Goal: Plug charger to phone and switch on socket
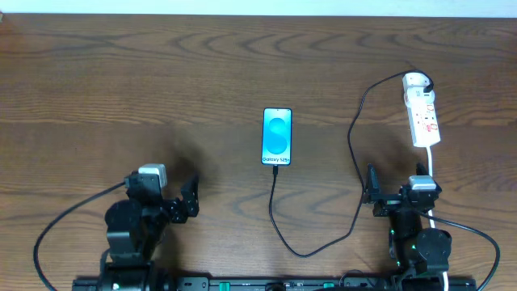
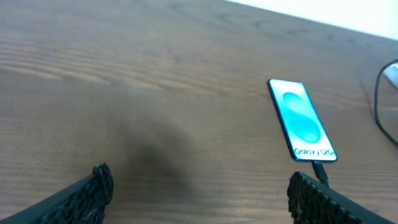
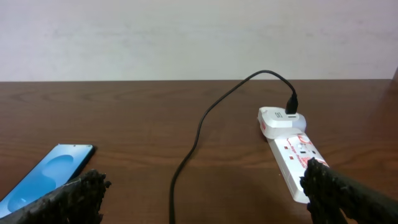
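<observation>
Overhead view, from the left: the left hand hangs well above the bare counter at the near edge, jaws spread wide and holding nothing. To its right, mid-counter, the phone lies flat with its screen lit cyan and its bottom edge toward the robot. The charger meets that bottom edge. In the left wrist view its tip looks seated, though I cannot tell how fully. The cable loops toward the near edge, climbs on the right, and ends at a white adapter on the far end of the socket, which lies lengthwise at far right. The right hand sits just short of the socket's near end, jaws wide and empty.

By my reading the plugging is done and the switch remains, with the right hand the nearer one. It should bring its jaws together so that one blunt tip presses, then come down from above, clear of the cable. The strip may skid, so push straight down, not along. Which red marking is the switch is too small to tell.
</observation>
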